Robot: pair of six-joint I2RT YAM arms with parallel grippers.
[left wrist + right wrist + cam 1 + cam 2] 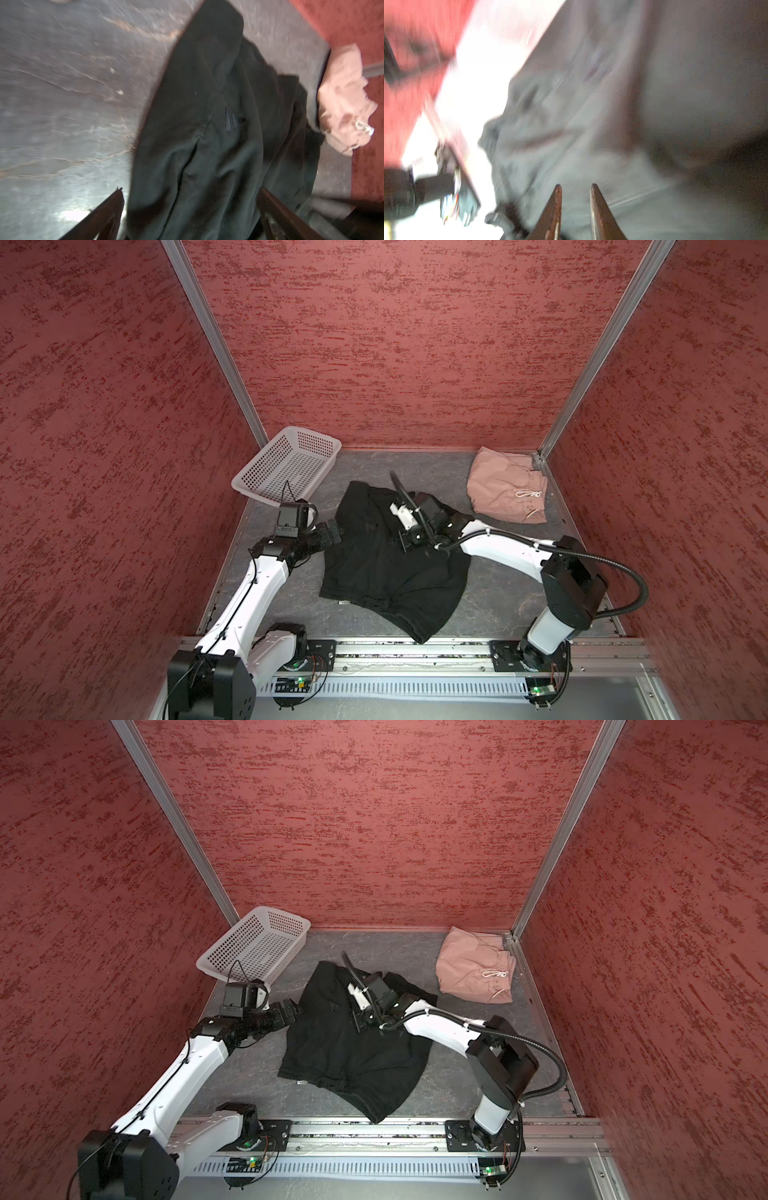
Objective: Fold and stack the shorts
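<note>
The black shorts (386, 576) (345, 1056) lie spread and rumpled in the middle of the table, one leg reaching the front rail. The dusty-pink shorts (505, 487) (473, 965) lie folded at the back right corner, pale drawstring on top. My left gripper (334, 531) (190, 190) is open at the black pair's left edge, its fingers raised above the cloth. My right gripper (401, 545) (576, 185) hovers low over the middle of the black shorts (591, 124). Its fingers stand slightly apart with nothing between them. Both wrist views are motion-blurred.
A white perforated basket (316, 443) (282, 923) leans tilted in the back left corner. Red textured walls close in three sides. A metal rail (415, 649) with the arm bases runs along the front. Bare grey table (498, 601) shows right of the black shorts.
</note>
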